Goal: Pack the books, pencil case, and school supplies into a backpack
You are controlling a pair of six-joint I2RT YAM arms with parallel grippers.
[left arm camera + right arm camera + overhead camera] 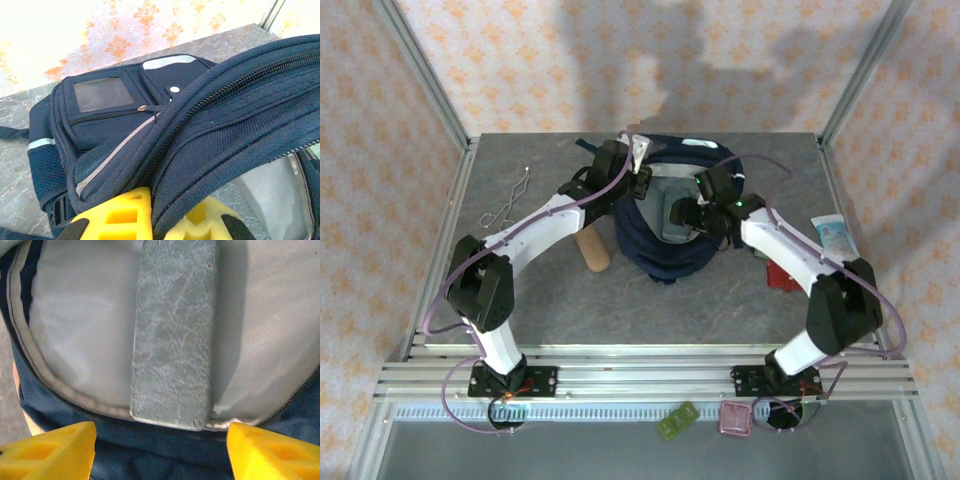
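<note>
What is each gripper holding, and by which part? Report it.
The left gripper clamps the large navy-blue fabric backpack by the zippered rim of its opening. The right gripper is open, holding nothing.

Large fabric backpack [655, 255]: navy blue, trimmed with grey-white stripes; square grey patch [102, 93] at 10 o'clock in left wrist view; pale grey inner lining [75, 315].
Flat rectangular case [172, 335]: grey-blue, with fine whitish scratch-like mottling.
Fingers [120, 217] of left gripper [170, 215] and fingers [55, 450] of right gripper [160, 445]: bright yellow.
Rounded oblong case [592, 250]: tan.
Stone-look tabletop [570, 300]: mottled grey.
Wallpapered walls [520, 60]: cream, with repeating orange floral motifs.
Small flat packet [835, 235] at 3 o'clock of top view: pale blue and white.
</note>
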